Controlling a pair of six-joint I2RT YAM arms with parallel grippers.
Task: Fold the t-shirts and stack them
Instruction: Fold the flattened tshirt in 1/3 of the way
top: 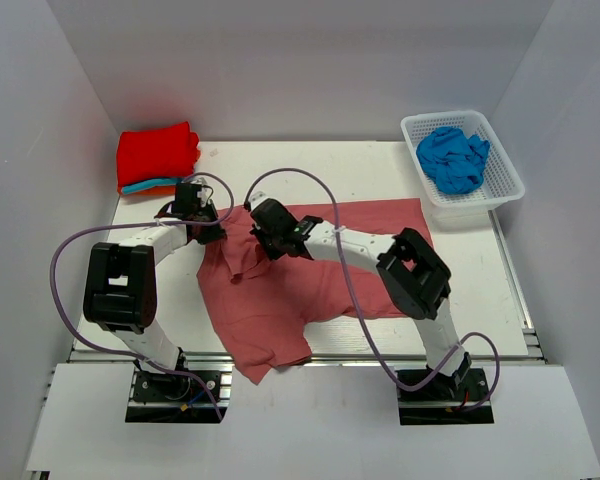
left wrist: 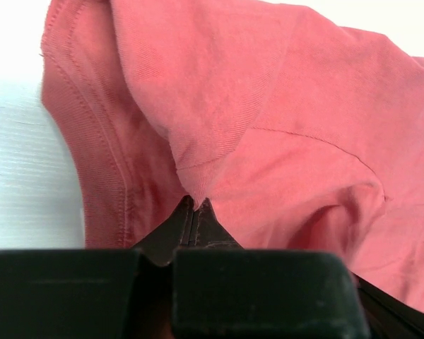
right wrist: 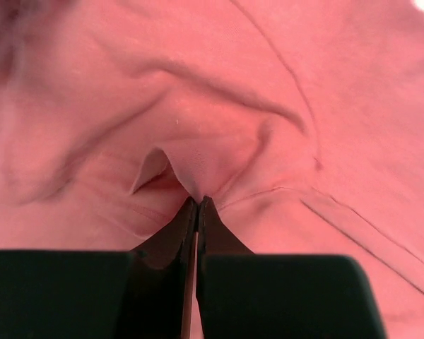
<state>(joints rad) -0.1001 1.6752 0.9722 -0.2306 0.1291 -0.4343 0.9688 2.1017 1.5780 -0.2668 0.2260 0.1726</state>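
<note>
A dusty rose-red t-shirt [top: 310, 270] lies crumpled across the middle of the table, one sleeve hanging over the near edge. My left gripper [top: 208, 232] is shut on a pinch of the shirt [left wrist: 268, 106] at its left edge, near a hemmed sleeve. My right gripper [top: 272, 243] is shut on a fold of the same shirt [right wrist: 219, 106] a little to the right. A folded bright red t-shirt [top: 158, 153] sits at the back left on top of a turquoise one [top: 145, 185] and an orange one. A bright blue t-shirt [top: 453, 158] lies bunched in the basket.
A white plastic lattice basket [top: 505, 170] stands at the back right. White walls close in the table on the left, back and right. Purple cables loop from both arms over the shirt. Bare table [top: 310, 165] shows behind the shirt.
</note>
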